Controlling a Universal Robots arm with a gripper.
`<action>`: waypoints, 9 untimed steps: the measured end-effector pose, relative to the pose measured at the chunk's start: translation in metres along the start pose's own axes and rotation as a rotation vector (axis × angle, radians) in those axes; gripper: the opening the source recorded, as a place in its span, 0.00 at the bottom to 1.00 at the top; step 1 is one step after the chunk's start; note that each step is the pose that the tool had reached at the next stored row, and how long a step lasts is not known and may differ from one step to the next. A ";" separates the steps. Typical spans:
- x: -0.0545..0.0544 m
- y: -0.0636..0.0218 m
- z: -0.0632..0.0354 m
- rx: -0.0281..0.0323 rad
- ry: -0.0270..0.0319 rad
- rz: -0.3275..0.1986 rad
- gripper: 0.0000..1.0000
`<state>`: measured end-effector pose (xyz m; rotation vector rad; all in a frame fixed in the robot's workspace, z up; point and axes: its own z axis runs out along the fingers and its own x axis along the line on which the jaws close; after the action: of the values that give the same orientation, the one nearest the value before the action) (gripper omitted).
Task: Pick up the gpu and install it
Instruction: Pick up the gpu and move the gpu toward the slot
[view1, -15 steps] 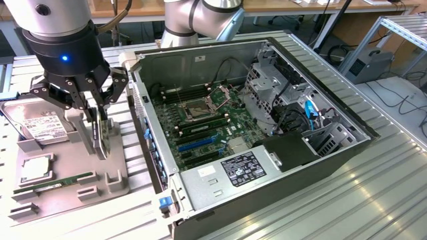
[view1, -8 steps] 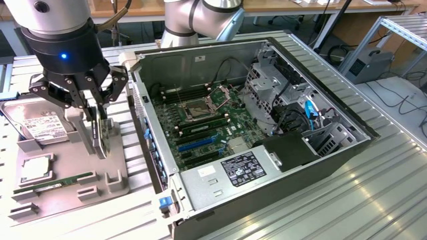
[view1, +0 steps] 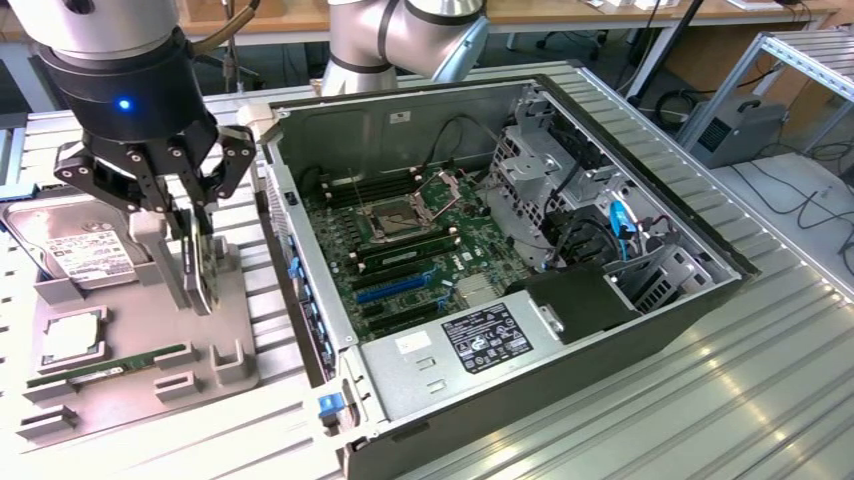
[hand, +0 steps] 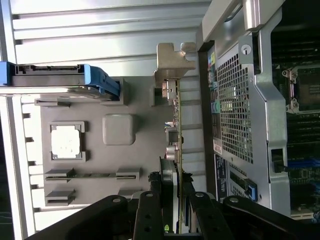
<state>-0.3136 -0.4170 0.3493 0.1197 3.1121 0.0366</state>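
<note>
While the pincer (view1: 184, 205) grips the gpu (view1: 200, 268) with half-closed jaws, the card stands on edge just beneath it in the grey tray (view1: 147, 345), not yet carried to the open computer case (view1: 667, 300) alongside.

1. From my remote station I find no word, brand or number that I can actually read.
2. The hard drive (view1: 51, 222) carries a white label (view1: 83, 255) with dark print, too fine for me to make out.
3. The power supply (view1: 424, 372) inside the computer case (view1: 601, 385) bears a black label (view1: 486, 338) with white lines and marks; I cannot read them.
4. A small white sticker (view1: 399, 117) sits on the case's inner wall, illegible too.
</note>
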 end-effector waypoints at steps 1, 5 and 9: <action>0.000 0.0000 -0.0007 -0.0001 -0.0001 0.000 0.27; 0.000 0.0001 -0.0034 0.0000 0.0000 0.000 0.27; 0.000 0.0001 -0.0057 0.0000 0.0000 0.000 0.27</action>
<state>-0.3136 -0.4171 0.3550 0.1196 3.1121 0.0366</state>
